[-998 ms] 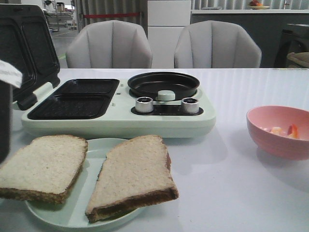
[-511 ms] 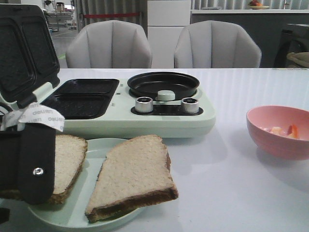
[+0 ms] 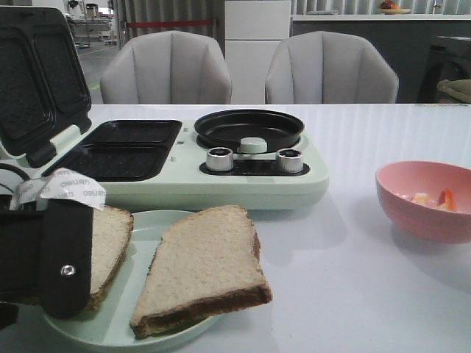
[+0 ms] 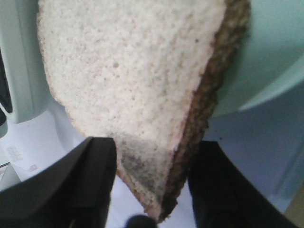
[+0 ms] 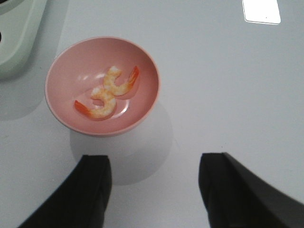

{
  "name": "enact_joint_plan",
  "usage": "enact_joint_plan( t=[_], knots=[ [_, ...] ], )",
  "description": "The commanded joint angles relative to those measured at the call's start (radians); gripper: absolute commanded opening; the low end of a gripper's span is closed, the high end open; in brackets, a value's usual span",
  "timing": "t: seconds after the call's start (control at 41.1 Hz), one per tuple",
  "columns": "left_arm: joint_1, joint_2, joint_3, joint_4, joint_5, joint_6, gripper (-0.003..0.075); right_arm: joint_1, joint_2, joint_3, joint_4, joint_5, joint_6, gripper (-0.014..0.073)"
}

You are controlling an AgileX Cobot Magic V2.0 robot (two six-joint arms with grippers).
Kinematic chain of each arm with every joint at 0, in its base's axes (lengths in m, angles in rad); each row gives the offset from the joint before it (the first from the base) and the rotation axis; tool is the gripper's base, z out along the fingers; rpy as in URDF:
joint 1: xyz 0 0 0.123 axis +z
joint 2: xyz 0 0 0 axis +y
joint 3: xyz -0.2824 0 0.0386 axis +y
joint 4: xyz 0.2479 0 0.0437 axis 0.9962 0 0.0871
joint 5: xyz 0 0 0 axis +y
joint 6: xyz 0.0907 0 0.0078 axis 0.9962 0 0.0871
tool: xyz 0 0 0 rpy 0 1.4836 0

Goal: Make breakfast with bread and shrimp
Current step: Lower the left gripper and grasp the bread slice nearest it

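front view: the left gripper [image 3: 44, 257] hangs over the left bread slice [image 3: 109, 239] on the plate [image 3: 140, 309].
left wrist view: its spread fingers [image 4: 80, 185] straddle that slice's corner.
right wrist view: the right gripper [image 5: 154, 190], spread, hangs near the pink bowl [image 5: 64, 111] holding two shrimp [image 5: 111, 90].

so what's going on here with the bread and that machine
The left gripper is open around a corner of the left bread slice on the pale green plate, not yet closed. The second slice lies beside it. The sandwich maker sits open behind. The right gripper hovers open near the pink bowl holding two shrimp.
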Motion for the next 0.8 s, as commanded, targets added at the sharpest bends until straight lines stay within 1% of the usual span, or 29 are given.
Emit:
enact_joint_plan(
  t=[0.0,0.097,0.341,0.438,0.658,0.779],
  knots=[
    [-0.002,-0.021,-0.013,0.012,0.053,-0.017,0.0303,-0.005,-0.003,-0.03,-0.012,-0.062,-0.009,0.0516],
    [-0.002,-0.021,-0.013,0.012,0.053,-0.017,0.025,-0.005,-0.003,-0.03,-0.012,-0.062,-0.009,0.0516],
    [-0.004,-0.021,-0.013,0.006,0.061,-0.017,0.0158,-0.005,-0.003,-0.03,-0.012,-0.062,-0.009,0.0516],
    [-0.014,-0.021,-0.016,0.004,0.103,-0.017,0.0143,-0.005,-0.003,-0.03,-0.012,-0.062,-0.009,0.0516],
    [-0.08,-0.074,-0.021,-0.005,0.195,-0.017,0.0143,-0.005,-0.003,-0.03,-0.012,-0.062,-0.009,0.0516],
    [-0.112,-0.115,-0.023,-0.007,0.268,-0.015,0.0143,-0.005,-0.003,-0.03,-0.012,-0.062,-0.009,0.0516]
  ],
)
